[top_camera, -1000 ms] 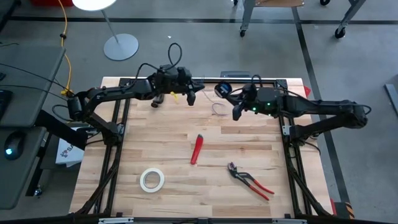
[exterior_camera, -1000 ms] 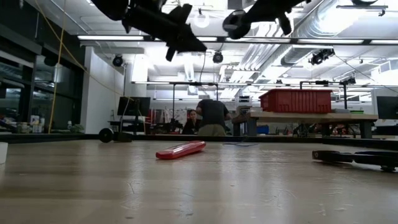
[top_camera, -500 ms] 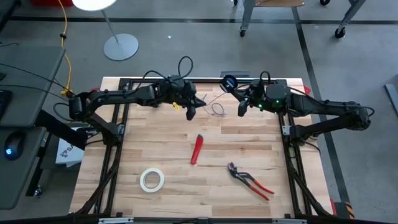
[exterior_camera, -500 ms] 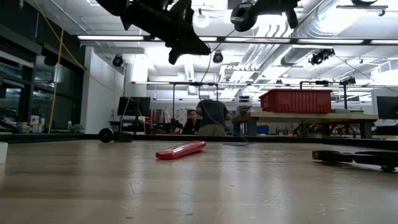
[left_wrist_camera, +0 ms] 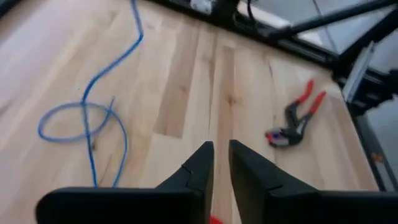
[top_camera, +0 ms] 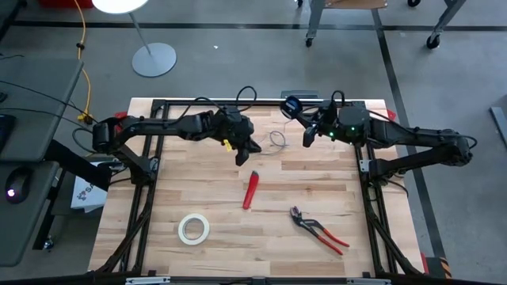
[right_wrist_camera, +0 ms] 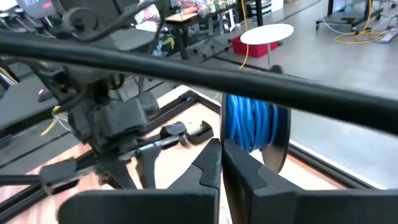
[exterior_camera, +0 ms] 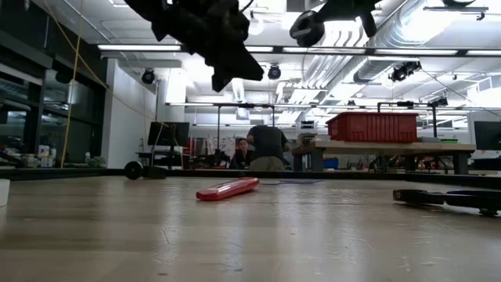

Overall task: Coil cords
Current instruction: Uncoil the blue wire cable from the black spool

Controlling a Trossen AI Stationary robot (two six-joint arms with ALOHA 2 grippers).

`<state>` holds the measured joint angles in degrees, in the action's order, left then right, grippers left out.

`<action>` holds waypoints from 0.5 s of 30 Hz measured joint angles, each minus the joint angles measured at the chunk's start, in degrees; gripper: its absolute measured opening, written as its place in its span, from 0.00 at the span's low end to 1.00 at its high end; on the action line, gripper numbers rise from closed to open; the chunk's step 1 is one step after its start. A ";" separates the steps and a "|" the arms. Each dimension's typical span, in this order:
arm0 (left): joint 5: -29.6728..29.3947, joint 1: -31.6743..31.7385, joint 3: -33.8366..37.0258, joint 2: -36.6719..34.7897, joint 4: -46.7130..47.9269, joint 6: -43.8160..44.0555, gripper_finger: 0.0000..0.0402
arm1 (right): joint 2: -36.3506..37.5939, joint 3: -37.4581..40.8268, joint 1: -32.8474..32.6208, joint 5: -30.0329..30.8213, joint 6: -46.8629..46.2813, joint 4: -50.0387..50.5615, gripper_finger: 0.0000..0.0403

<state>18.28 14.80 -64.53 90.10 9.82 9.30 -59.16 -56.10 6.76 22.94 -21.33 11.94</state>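
The thin blue wire (left_wrist_camera: 81, 121) lies slack on the wooden table in a loose loop (top_camera: 276, 140). A strand runs from the loop toward the far edge, where the small black spool (top_camera: 289, 105) with blue windings (right_wrist_camera: 252, 124) hangs in the air. My right gripper (right_wrist_camera: 221, 152) is shut at the spool, high over the table's far rail (exterior_camera: 308, 27). My left gripper (left_wrist_camera: 221, 152) hovers above the boards just left of the loop (top_camera: 244, 154). It tips downward, with a narrow gap between its fingertips and nothing in that gap. My right gripper meets the spool on its near side (right_wrist_camera: 233, 146), fingers roughly level and pointing mostly left. The fingertips themselves hide which part they pinch. The spool is lifted clear, its axis about level, with wire trailing slack down to the table.
A red-handled tool (top_camera: 250, 190) lies mid-table, red-handled pliers (top_camera: 317, 229) near right, and a white tape roll (top_camera: 193, 228) near left. A black frame (top_camera: 253, 101) borders the table. A yellow cable (top_camera: 81, 47) runs off the table at far left. People stand beyond the table (exterior_camera: 266, 149).
My left gripper has moved from the far rail toward the near edge and slightly right, sinking and tipping its fingers downward, ending beside the wire loop. The strand seen hanging below the spool half a second ago no longer shows in the low view.
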 joint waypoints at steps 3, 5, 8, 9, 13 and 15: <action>0.67 0.23 0.02 0.11 2.16 -1.44 0.18 | 0.04 0.00 0.00 0.00 -0.74 0.66 0.00; 1.26 0.23 0.01 0.00 2.38 -1.05 0.23 | 0.02 0.01 0.00 -0.02 -0.78 1.18 0.00; 4.64 0.23 0.00 -0.11 2.00 -0.55 0.31 | 0.02 0.00 0.00 0.15 -0.77 1.27 0.00; 5.76 0.23 -0.10 -0.13 1.84 -0.91 0.33 | 0.02 0.00 0.00 0.75 -0.79 1.49 0.00; 6.48 0.22 -2.15 -0.17 3.91 -7.58 0.41 | 0.02 0.00 0.00 2.81 -2.19 2.73 0.00; 4.63 0.47 -3.69 -0.17 6.60 -11.17 0.44 | 0.02 0.00 0.00 3.71 -3.53 4.55 0.00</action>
<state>22.91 15.26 -68.22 89.93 16.42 -1.87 -59.13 -56.09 6.76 26.65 -24.85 16.50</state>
